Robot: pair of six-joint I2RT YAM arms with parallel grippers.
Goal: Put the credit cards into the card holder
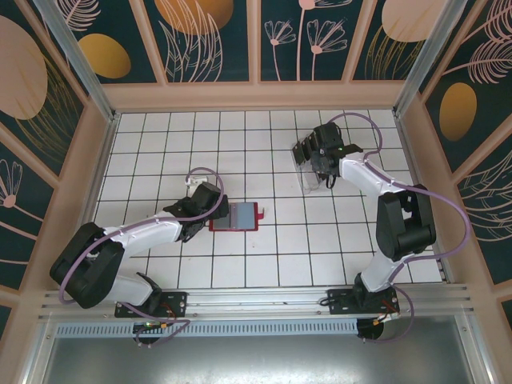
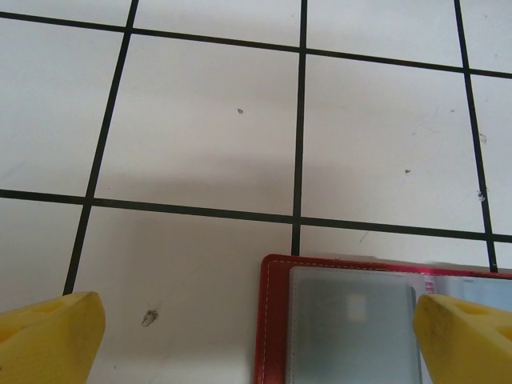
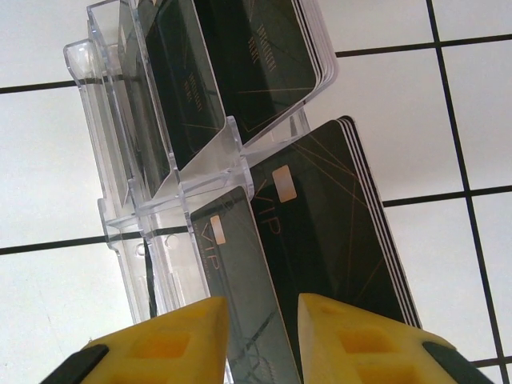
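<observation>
The step in hand looks like drawing one card out of the clear rack (image 3: 160, 208). The right tool (image 3: 264, 336) stands narrow, its yellow fingers (image 3: 180, 340) still apart around the lower edge of the front card (image 3: 240, 264), a grey-black one marked VIP. To do this well, the right tool should probably pull straight along the slot, so the card slides free without tipping the light rack or dragging the neighbouring credit cards (image 3: 336, 232) that lean just beside it. A firm pinch on the card alone matters, since the stack behind lies very close and a second card could ride along. More black cards sit in the rack's farther slots. The card holder (image 1: 234, 217) lies open and flat on the table (image 1: 264, 264) near the middle, well apart from the rack at the far right. The left tool (image 2: 256, 344) hangs wide over the holder's left edge, one fingertip either side of it in the left wrist view, holding nothing; it seems placed to steady the holder when the card arrives.
</observation>
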